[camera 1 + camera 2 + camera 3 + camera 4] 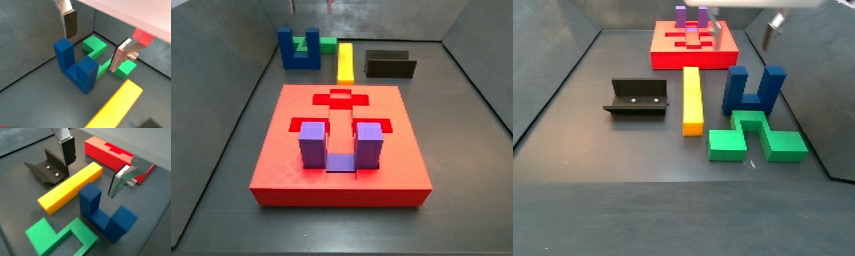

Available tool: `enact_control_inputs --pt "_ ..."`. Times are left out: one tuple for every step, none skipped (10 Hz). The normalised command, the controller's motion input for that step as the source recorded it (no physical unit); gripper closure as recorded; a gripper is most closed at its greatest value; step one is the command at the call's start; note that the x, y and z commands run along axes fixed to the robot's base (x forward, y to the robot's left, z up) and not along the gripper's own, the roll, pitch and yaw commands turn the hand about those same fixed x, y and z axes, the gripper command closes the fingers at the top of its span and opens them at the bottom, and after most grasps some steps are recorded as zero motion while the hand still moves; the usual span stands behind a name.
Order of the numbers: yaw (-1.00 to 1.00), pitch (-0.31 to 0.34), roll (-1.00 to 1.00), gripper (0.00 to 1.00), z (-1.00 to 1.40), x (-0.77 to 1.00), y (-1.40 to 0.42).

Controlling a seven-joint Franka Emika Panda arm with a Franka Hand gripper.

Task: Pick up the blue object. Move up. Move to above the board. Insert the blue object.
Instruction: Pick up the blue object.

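The dark blue U-shaped block (754, 88) stands on the dark floor with its two prongs upright, just beside the long yellow bar (692, 98) and close behind the green block (754, 138); in a side view (299, 49) it sits at the far end of the enclosure, well apart from the large flat red slab with recessed slots (278, 160); a lighter purple U-shaped block (339, 144) stands upright in one of that slab's slots, its base sunk into the recess.

The two-finger gripper (93, 167) hangs above the blue block with its jaws spread wide and nothing between them; both wrist views show the flat silver fingers (69, 21) apart from the block's prongs, touching nothing; in a wrist view (77, 62) the blue block lies below and between the fingers, with the green block (100, 50) just behind it; in the side views the gripper is mostly out of frame, only a small part showing at the upper edge (775, 20).

The dark channel-shaped fixture (639, 97) stands on the floor on the other side of the yellow bar from the blue block; the yellow bar (71, 187) lies flat between the fixture (47, 169) and the blue block (103, 213), and the red slab (110, 153) lies beyond its far end.
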Motion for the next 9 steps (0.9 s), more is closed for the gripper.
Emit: enact_control_inputs --pt "0.1 0.0 -0.01 0.0 -0.02 0.07 0.09" --pt "0.0 0.046 0.02 0.0 -0.09 0.3 0.0" --pt "0.0 0.074 0.06 0.0 -0.14 0.4 -0.04" --pt "0.0 0.07 0.07 0.0 -0.18 0.35 -0.05" --pt "0.0 0.05 0.07 0.0 -0.21 0.0 -0.04" --pt "0.0 0.033 0.03 0.0 -0.19 0.0 0.0" --pt "0.0 0.033 0.04 0.0 -0.21 0.0 -0.01" --pt "0.0 0.056 0.06 0.0 -0.3 -0.12 -0.01" --pt "0.0 0.06 0.05 0.0 -0.3 -0.1 -0.04"
